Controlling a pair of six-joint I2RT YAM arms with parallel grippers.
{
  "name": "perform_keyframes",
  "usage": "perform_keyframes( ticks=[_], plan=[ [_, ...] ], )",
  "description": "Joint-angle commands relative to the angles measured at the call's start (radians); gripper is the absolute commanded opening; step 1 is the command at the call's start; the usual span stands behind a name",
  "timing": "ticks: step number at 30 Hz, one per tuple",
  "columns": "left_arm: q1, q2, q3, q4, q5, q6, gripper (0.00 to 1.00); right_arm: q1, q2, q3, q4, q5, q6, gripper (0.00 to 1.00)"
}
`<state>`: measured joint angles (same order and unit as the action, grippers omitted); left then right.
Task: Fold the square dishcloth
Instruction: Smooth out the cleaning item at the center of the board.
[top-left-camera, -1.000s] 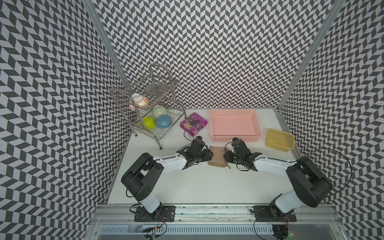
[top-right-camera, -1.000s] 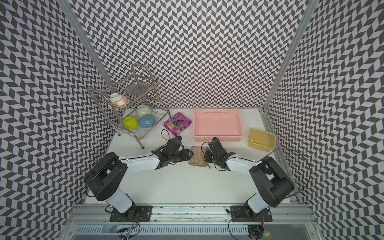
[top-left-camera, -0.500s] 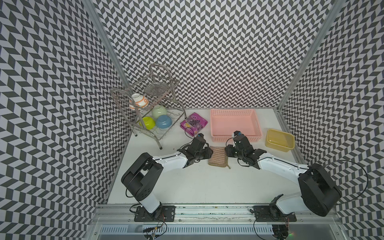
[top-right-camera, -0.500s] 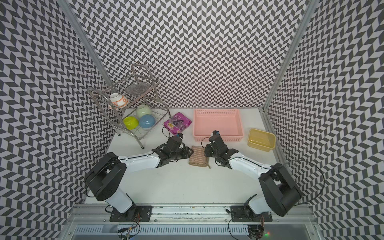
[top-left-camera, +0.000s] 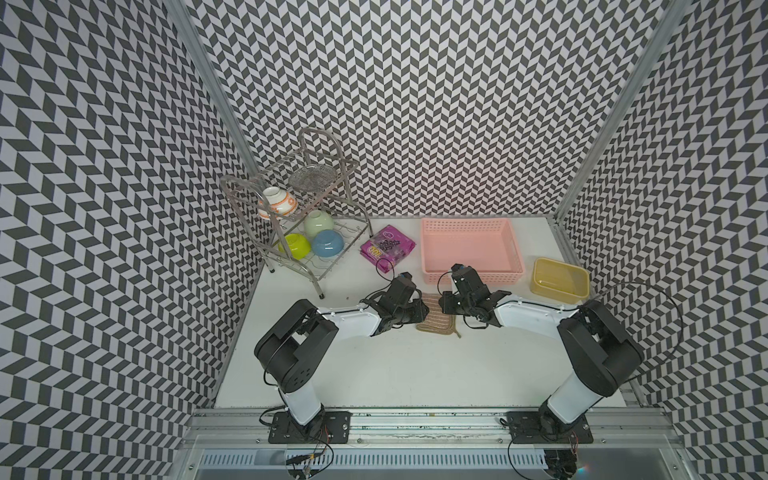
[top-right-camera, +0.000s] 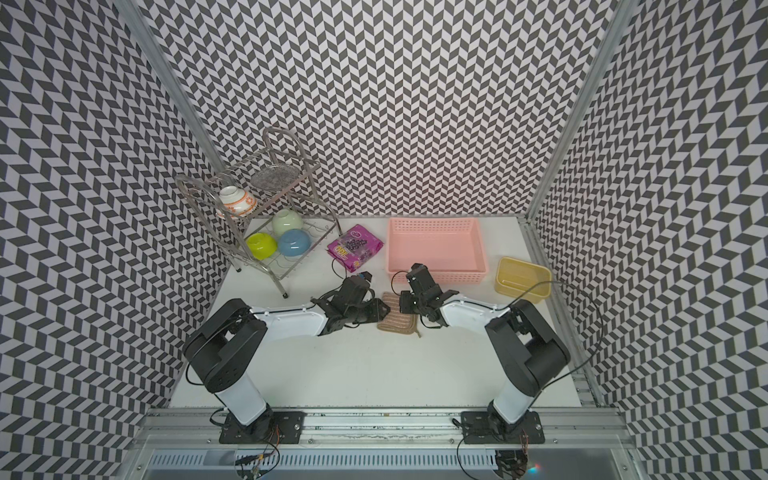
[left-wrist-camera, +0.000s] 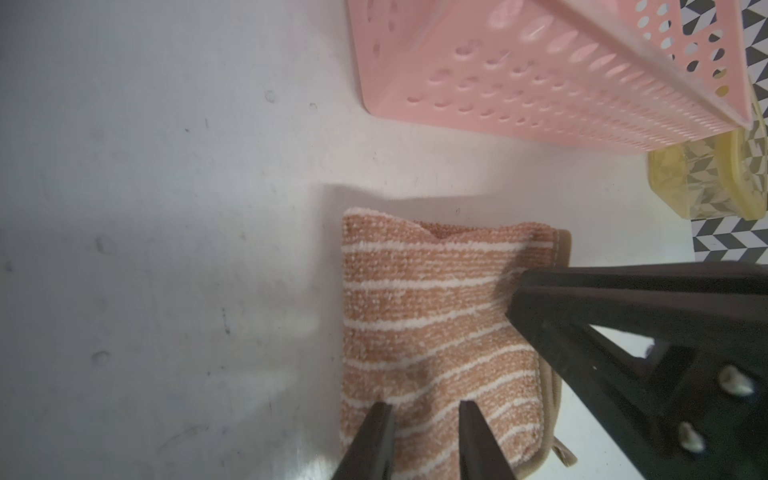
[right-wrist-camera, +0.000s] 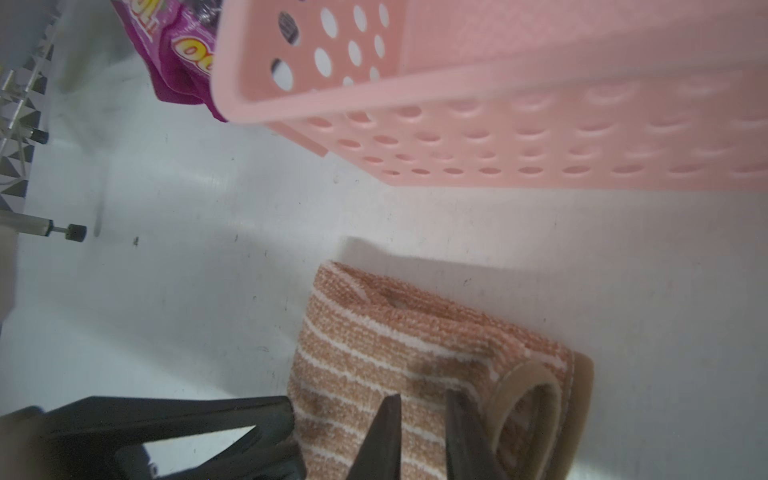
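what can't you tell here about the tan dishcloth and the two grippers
top views: left gripper and right gripper bodies cover their own fingertips over the tan striped fabric dishcloth
left wrist view: picture edge cuts off the cloth's near end; unclear whether the fingers pinch it
right wrist view: same for its fingers; purple snack packet blurred, half behind the pink perforated plastic basket

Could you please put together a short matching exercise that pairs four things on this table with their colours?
Things:
1. dishcloth
2. basket
3. tub
4. snack packet

Colours:
A. yellow
B. purple
C. tan with pale stripes
D. pink

Pairs: 1-C, 2-D, 3-A, 4-B
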<state>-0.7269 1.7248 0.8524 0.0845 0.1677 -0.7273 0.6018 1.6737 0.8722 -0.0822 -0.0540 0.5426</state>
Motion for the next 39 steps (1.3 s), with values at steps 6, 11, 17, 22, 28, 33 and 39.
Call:
perform_keyframes(
  ticks=[6,11,17,22,28,33,39],
  plan=[
    [-0.009,0.033,0.010,0.040,0.015,0.000,0.30,-0.023,0.019,-0.001,0.035,0.054,0.011,0.17],
    [-0.007,0.038,0.001,0.039,0.013,0.000,0.30,-0.032,0.004,-0.013,0.038,0.061,0.011,0.17],
    [-0.008,0.039,-0.002,0.037,0.013,0.002,0.30,-0.043,-0.008,-0.019,0.029,0.083,0.011,0.17],
    [-0.007,0.039,-0.001,0.035,0.010,0.002,0.30,-0.049,-0.016,-0.026,0.025,0.095,0.011,0.17],
    [-0.007,0.042,-0.002,0.034,0.009,0.002,0.30,-0.051,-0.047,-0.032,0.016,0.115,0.008,0.17],
    [-0.007,0.040,-0.005,0.034,0.007,-0.003,0.30,-0.053,-0.051,-0.040,0.011,0.130,0.011,0.17],
    [-0.009,0.030,-0.006,0.033,0.010,-0.001,0.32,-0.055,-0.025,-0.044,0.025,0.122,0.013,0.17]
  ],
)
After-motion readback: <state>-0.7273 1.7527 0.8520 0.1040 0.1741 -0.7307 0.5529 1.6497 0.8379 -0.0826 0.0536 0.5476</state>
